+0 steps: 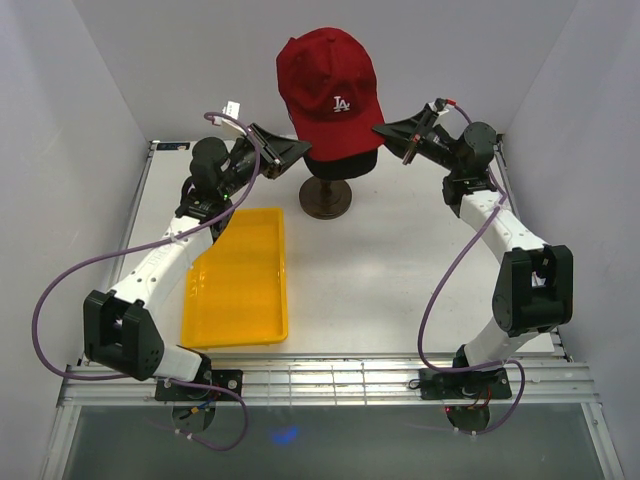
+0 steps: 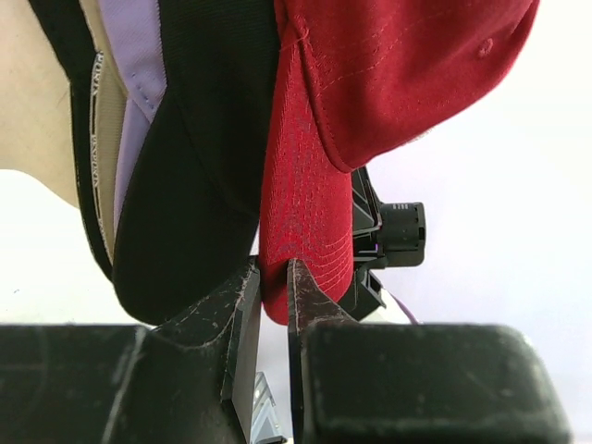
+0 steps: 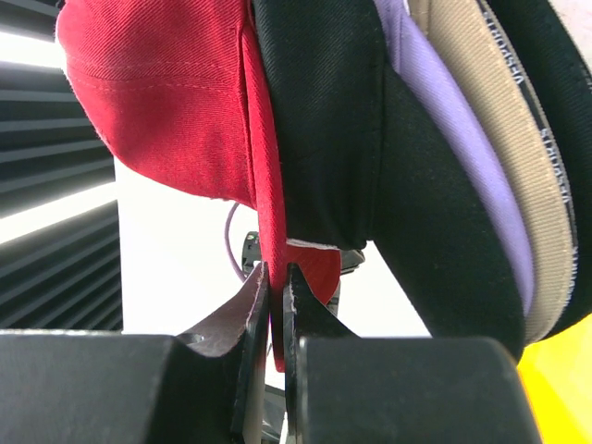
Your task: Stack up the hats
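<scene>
A red hat with a white LA sits on top of the stacked hats over the mannequin head. My left gripper is shut on its left edge, and my right gripper is shut on its right edge. In the left wrist view the red brim runs down between my left gripper's jaws, beside a black hat, a lavender one and a tan one. The right wrist view shows red fabric pinched in my right gripper, with black, lavender and tan hats beneath.
The mannequin's dark round stand stands at the back middle of the white table. A yellow tray lies at the left, under my left arm, and its corner shows in the right wrist view. White walls close in three sides.
</scene>
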